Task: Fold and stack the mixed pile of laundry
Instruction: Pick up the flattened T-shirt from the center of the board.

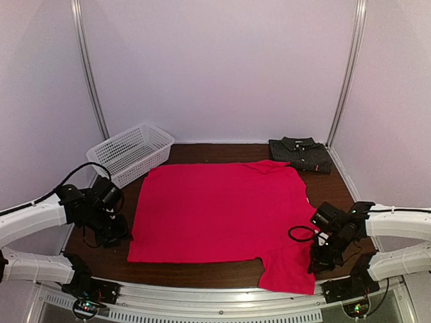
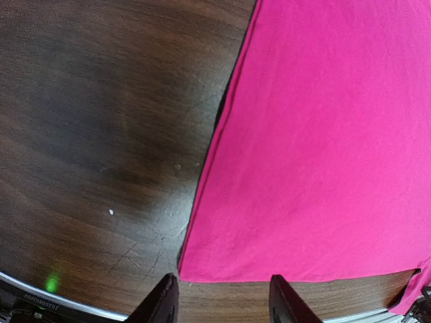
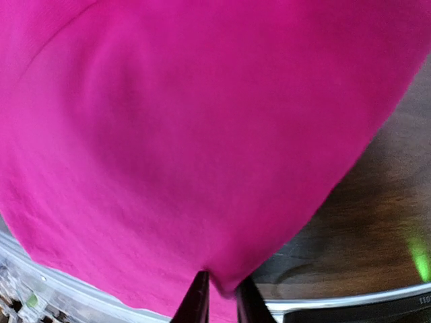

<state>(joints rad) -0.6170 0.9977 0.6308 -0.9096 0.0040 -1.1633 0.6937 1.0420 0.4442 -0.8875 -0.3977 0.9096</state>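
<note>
The T-shirt (image 1: 215,212) lay spread flat on the table (image 1: 195,153). The right gripper (image 3: 221,301) pinched the edge of the sleeve (image 1: 289,269) at the T-shirt's near right corner. The left gripper (image 2: 225,304) stood open just off the T-shirt's near left corner, bare wood between its fingers. The folded shirt (image 1: 301,154) lay just beyond the T-shirt's far right corner, and the basket (image 1: 131,151) just beyond its far left.

T-shirt (image 1: 215,208) spread flat across the middle of the table (image 1: 335,187), basket (image 1: 131,152) behind it at far left, folded collared shirt (image 1: 301,154) in far right corner, left gripper (image 2: 219,296) beside T-shirt's near left corner, right gripper (image 3: 217,296) at its near right sleeve
</note>
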